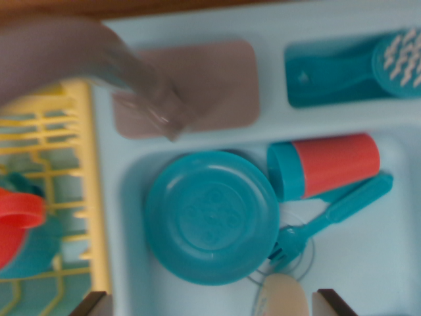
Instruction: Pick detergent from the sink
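We look down from the wrist onto the pale blue sink [388, 263], whose basin fills the lower right of the view. Our gripper [209, 304] shows only as two dark fingertips at the bottom edge, standing wide apart with nothing between them, so we take it as spread and empty.

The yellow rack [72, 125] takes up the wrist view's left, holding a red and teal piece that we cannot identify. A grey faucet [131, 79] crosses the top left, blurred, ending over a mauve pad [217, 79]. If we descend carelessly, the arm could clip that spout.

In the basin lies a round teal plate [210, 217]. It sits just beside the likely target, so a finger coming down on the plate's rim could tip it or block the close.

Right of it, a red cup with a teal base [325, 168] lies on its side, and a teal fork [335, 214] runs diagonally beneath it.

The smallest thing is a cream rounded object [283, 296] at the bottom edge, near the fork's tines; we judge it to be the detergent, though it is cropped and blurred. It appears smooth and rounded, so it may squirt out of a shallow pinch. Grabbing the fork along with it is the other risk.
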`<action>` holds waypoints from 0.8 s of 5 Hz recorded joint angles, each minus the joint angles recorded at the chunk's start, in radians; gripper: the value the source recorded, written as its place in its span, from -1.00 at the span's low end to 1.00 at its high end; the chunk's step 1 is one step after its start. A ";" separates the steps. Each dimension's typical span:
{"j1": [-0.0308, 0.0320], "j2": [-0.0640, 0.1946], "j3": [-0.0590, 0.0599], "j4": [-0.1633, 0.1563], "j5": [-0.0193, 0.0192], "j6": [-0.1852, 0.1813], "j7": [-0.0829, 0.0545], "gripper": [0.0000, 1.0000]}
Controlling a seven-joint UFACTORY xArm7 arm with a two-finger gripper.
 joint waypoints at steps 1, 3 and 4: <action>0.0000 0.000 0.000 0.000 0.0000 0.000 0.000 -1.00; -0.0055 0.003 -0.005 -0.045 -0.0025 -0.043 0.002 -1.00; -0.0107 0.006 -0.010 -0.089 -0.0048 -0.083 0.004 -1.00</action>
